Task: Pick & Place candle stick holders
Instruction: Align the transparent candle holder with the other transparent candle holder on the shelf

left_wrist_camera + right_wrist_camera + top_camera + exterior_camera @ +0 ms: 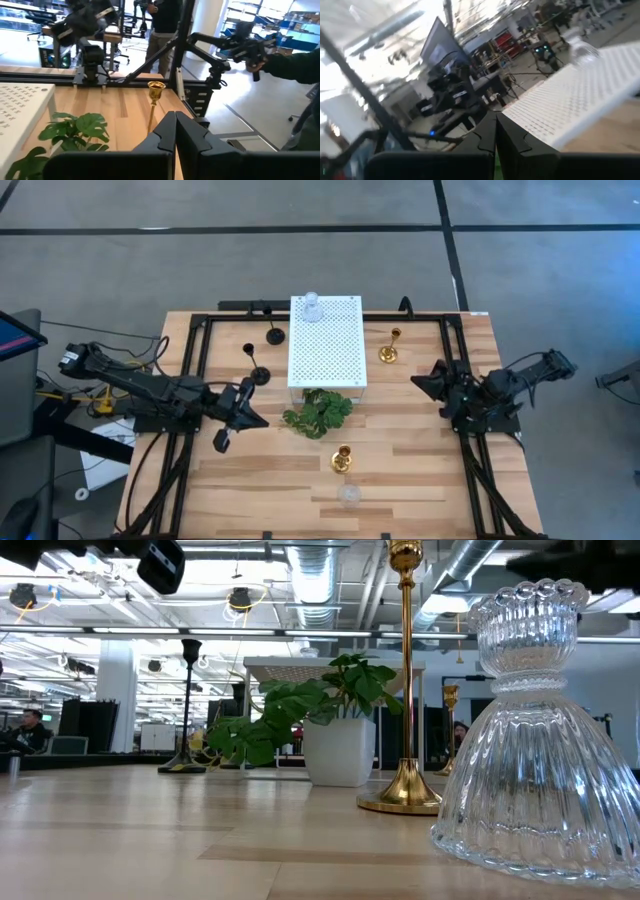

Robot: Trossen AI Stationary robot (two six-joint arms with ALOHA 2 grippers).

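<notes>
Near the left edge of the table (400,480), the left gripper (232,418) is seen clenched with nothing in it. Just beyond it, toward the far left corner, two black holders (259,373) are standing; each is judged light and top-heavy, so the thin stem should be taken low. On the far end of the white perforated stand (326,355) a clear glass holder (311,307) is set; it is judged heavy, slippery and fragile, and its narrow neck is the best place. A green plant in a white pot stands at the stand's near end. By the near edge a gold holder (342,459) and a second glass holder (348,495) are placed. Another gold holder (389,350) stands toward the far right corner. The right gripper (432,383), near the right edge, is also clenched and empty.
</notes>
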